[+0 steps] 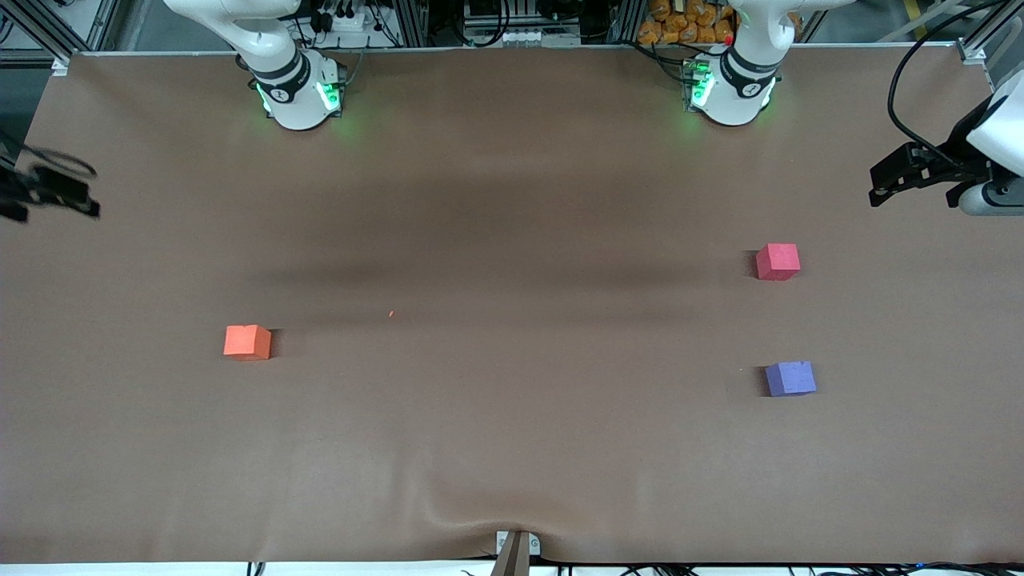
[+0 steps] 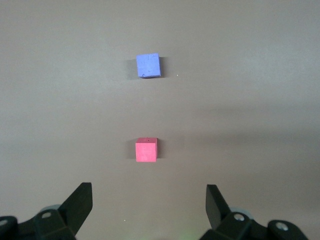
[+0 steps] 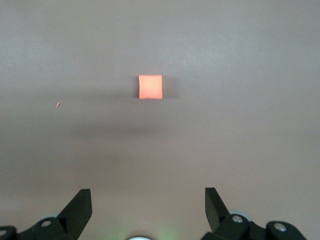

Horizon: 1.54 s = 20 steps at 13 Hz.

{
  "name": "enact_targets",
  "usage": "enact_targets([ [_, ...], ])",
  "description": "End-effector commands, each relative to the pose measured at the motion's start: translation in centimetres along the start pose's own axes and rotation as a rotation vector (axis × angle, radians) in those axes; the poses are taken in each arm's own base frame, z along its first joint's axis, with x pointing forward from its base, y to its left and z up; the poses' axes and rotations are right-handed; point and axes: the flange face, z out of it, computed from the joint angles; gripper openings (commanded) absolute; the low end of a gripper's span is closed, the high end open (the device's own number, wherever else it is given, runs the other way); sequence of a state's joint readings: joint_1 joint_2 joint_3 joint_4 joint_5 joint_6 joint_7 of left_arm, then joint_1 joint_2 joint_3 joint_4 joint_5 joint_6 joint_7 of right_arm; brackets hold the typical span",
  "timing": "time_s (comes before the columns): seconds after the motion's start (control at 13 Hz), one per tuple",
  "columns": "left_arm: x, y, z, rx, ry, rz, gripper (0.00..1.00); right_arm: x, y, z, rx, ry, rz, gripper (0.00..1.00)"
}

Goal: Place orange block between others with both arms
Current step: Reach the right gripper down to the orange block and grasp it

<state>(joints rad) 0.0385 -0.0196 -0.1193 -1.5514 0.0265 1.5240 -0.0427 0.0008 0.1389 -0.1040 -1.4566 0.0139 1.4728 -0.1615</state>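
Orange block (image 1: 247, 342): sat alone on the brown table (image 1: 512, 448) toward the right arm's end, untouched. Red-pink cube (image 1: 778, 262) and purple cube (image 1: 790, 378): stood well apart toward the left arm's end, the purple nearer the camera, the gap between them bare. Right gripper (image 3: 145, 202): empty, jaws wide, high over its table end. Left gripper (image 2: 147, 202): likewise spread and empty, raised at its own end. Step judged: none begun; the next move called for the right gripper descending onto the orange block.
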Motion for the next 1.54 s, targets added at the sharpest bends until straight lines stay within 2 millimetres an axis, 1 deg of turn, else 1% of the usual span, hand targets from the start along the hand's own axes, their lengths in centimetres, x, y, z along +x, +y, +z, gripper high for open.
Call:
enact_targets([
  [0.0, 0.3, 0.0, -0.1, -0.008, -0.017, 0.027, 1.00, 4.6, 0.1, 8.0, -0.017, -0.025, 0.012, 1.00],
  [0.15, 0.4, -0.1, 0.0, -0.012, -0.020, 0.022, 1.00, 7.9, 0.3, 13.8, -0.012, -0.025, 0.014, 1.00],
  [0.23, 0.4, -0.1, 0.0, -0.010, -0.020, 0.022, 1.00, 9.2, 0.5, 16.1, -0.006, -0.018, 0.018, 1.00],
  [0.38, 0.4, -0.2, 0.0, -0.007, -0.020, 0.022, 1.00, 10.7, 0.7, 19.3, -0.010, -0.009, 0.019, 1.00],
  [0.46, 0.5, -0.2, 0.4, -0.009, -0.028, 0.024, 1.00, 11.1, 0.8, 20.8, -0.014, 0.001, 0.019, 1.00],
  [0.62, 1.2, -0.3, 2.3, -0.013, -0.066, 0.029, 1.00, 11.5, 0.8, 23.4, -0.015, 0.015, 0.020, 1.00],
  [0.85, 2.9, -0.3, 6.7, -0.029, -0.146, 0.024, 1.00, 12.1, 0.6, 26.2, 0.003, 0.011, 0.028, 1.00],
  [1.08, 4.5, -0.3, 10.4, -0.037, -0.196, 0.025, 1.00, 12.7, 0.2, 28.7, 0.028, 0.006, 0.038, 1.00],
  [1.31, 5.4, -0.2, 12.9, -0.041, -0.230, 0.027, 1.00, 12.6, -0.1, 32.0, 0.024, -0.010, 0.036, 1.00],
  [1.38, 5.5, -0.2, 13.5, -0.041, -0.239, 0.024, 1.00, 12.5, -0.2, 33.0, 0.021, -0.009, 0.035, 1.00],
  [1.46, 5.5, -0.1, 13.6, -0.041, -0.239, 0.026, 1.00, 12.2, -0.3, 33.9, 0.020, -0.014, 0.035, 1.00],
])
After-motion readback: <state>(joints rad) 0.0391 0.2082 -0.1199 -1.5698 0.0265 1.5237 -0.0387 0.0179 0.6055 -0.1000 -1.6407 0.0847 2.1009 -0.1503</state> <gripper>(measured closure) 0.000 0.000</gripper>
